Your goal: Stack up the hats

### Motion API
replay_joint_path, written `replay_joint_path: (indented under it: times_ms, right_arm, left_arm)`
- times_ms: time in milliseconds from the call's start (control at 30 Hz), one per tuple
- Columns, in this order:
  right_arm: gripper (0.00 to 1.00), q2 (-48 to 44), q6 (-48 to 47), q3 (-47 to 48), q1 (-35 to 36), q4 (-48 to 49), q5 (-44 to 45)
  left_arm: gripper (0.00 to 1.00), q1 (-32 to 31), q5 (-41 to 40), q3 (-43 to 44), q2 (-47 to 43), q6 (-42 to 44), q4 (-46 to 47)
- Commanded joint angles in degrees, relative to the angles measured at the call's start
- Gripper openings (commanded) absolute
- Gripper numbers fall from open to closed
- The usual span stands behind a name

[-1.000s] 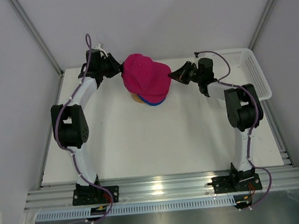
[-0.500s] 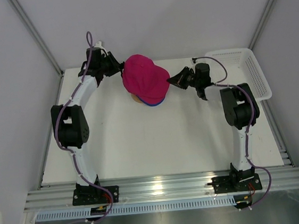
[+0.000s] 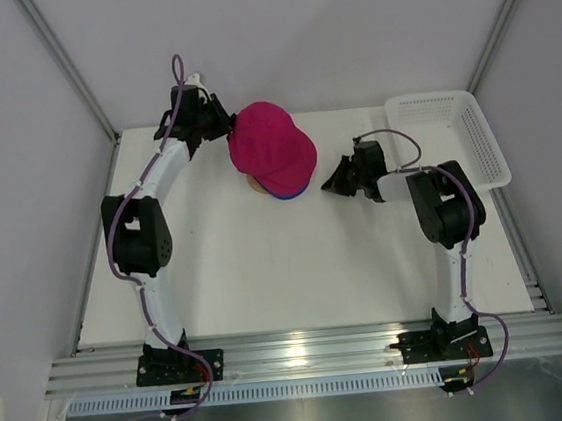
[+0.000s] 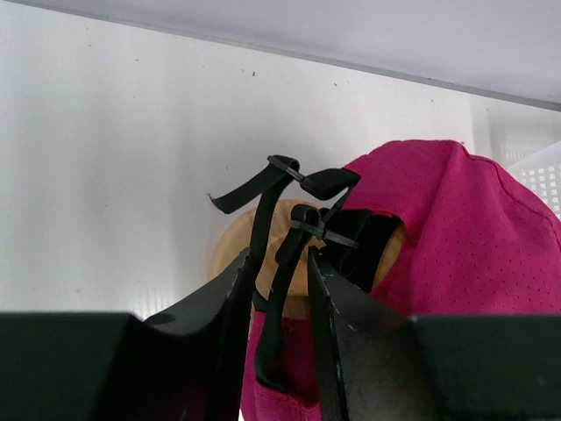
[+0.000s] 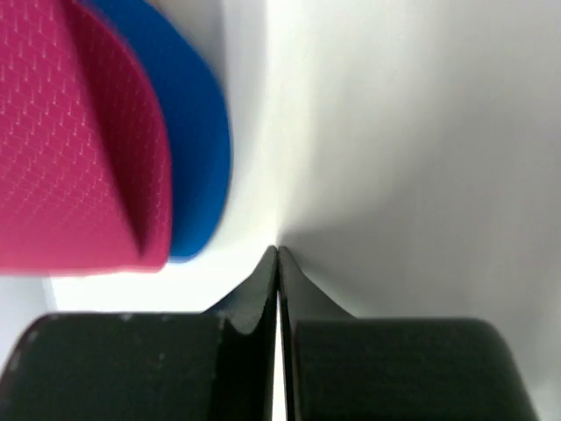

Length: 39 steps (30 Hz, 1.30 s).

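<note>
Top external: right claw (image 3: 327,187), shut empty, has backed off magenta fabric cap (image 3: 275,151); left claw (image 3: 230,130) is part open around its black strap (image 4: 280,285) (stack nearly seated).

A magenta cap (image 3: 273,149) sits crown-up at the upper centre of the top view, topping the stack, its black rear straps (image 4: 326,182) hanging loose. Beneath it a blue cap (image 5: 197,132) shows only its brim edge. A second magenta one possibly lies hidden between.

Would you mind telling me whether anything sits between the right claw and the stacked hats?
Nothing visible does. Only bare table lies between the shut right claw and the brims of the pink hat and blue hat.
</note>
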Motion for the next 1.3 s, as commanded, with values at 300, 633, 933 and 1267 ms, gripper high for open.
replay_joint_path:
  times_ms: [300, 633, 933, 1267]
  right_arm:
    - [0.00, -2.58, -6.91, -3.36, 0.85, -8.35, 4.48]
    - [0.53, -24.72, -14.99, -0.20, 0.85, -15.65, 6.67]
    - [0.70, -32.20, -16.66, -0.37, 0.67, -18.89, 7.02]
    - [0.99, -39.75, -19.47, 2.53, -2.67, -25.93, 10.97]
  left_arm:
    - [0.34, -0.99, -4.02, 4.58, 1.93, 3.41, -2.86]
    - [0.31, -0.82, -3.94, 3.09, 5.44, 3.77, -4.71]
    - [0.29, -0.73, -3.06, -1.31, 5.01, 2.80, -3.83]
    - [0.38, 1.47, -1.05, -6.05, -1.84, 2.18, -4.36]
